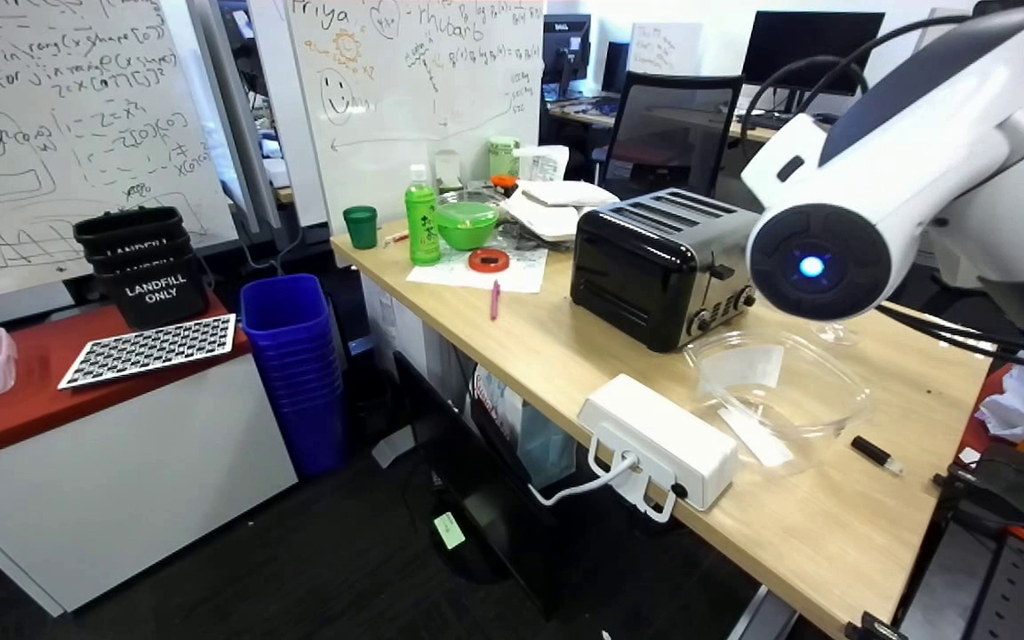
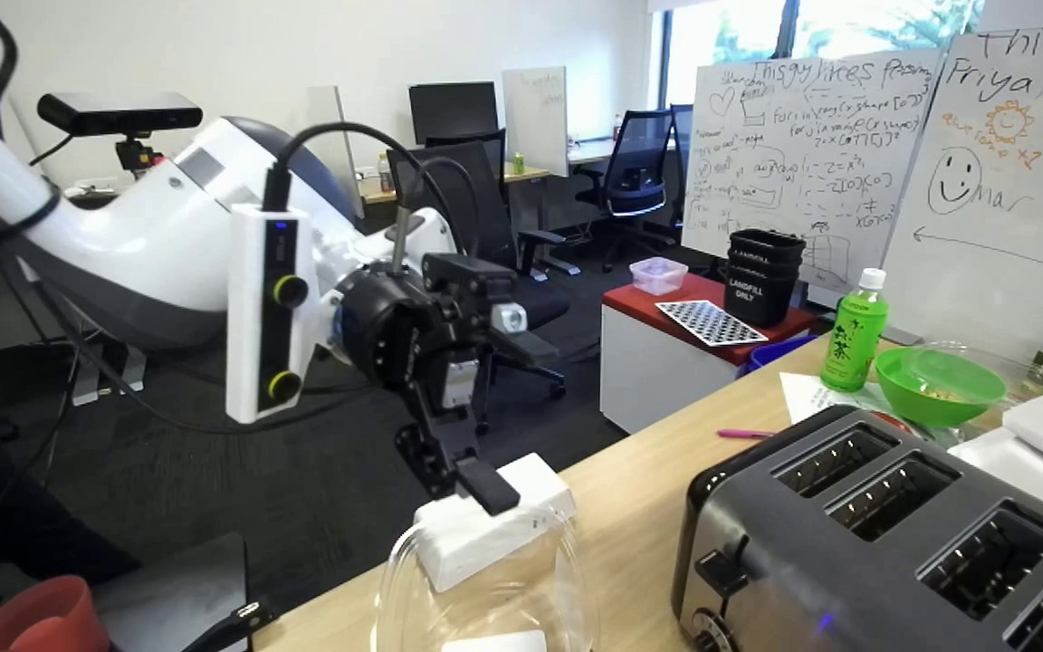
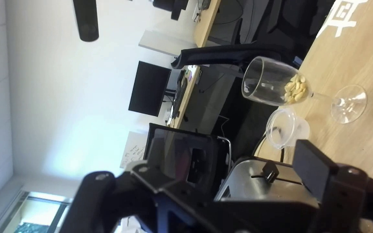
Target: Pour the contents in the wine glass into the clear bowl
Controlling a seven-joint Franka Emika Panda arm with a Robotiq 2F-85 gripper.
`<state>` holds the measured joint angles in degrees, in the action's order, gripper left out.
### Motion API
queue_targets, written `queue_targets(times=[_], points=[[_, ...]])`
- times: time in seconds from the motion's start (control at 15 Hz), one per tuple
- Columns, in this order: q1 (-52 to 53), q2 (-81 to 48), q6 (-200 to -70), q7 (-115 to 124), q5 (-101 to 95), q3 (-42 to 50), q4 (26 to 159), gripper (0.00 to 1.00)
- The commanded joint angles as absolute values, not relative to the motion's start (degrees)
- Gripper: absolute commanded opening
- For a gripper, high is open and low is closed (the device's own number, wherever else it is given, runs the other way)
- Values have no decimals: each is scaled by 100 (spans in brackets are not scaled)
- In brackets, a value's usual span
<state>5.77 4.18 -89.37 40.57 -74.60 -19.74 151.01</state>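
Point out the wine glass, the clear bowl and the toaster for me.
Wine glass (image 3: 274, 84): wrist view, on the side of its cup.
Clear bowl (image 1: 807, 396): in an exterior view, on a bare part of its see-through body.
Toaster (image 1: 647, 271): in an exterior view, on its black side.

A black claw (image 2: 508, 419) hangs with jaws parted — a clear bowl (image 2: 478, 605) and white box (image 2: 545, 491) below it, toaster (image 2: 847, 566) and green bottle (image 2: 854, 340) to its right as viewed here.

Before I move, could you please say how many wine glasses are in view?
1: in the wrist view, the wine glass stands on the table near the toaster; others may be hidden.
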Motion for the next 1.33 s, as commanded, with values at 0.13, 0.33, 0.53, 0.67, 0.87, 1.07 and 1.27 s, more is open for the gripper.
queue_targets(times=[0.13, 0.33, 0.53, 0.67, 0.87, 1.07, 1.27], points=[[705, -733, -8903, 3925, -7301, -1328, 14467, 100], [644, -1064, -8929, 4137, -6682, -1114, 14203, 100], [720, -1041, -8948, 4132, -6820, -1057, 14281, 100], [721, -1047, -8947, 4131, -6781, -1055, 14243, 100], [721, -1048, -8947, 4131, -6775, -1054, 14243, 100], [718, -1264, -8823, 4020, -7204, -979, 14284, 100], [626, -1483, -8927, 3780, -7798, -821, 14322, 100]])
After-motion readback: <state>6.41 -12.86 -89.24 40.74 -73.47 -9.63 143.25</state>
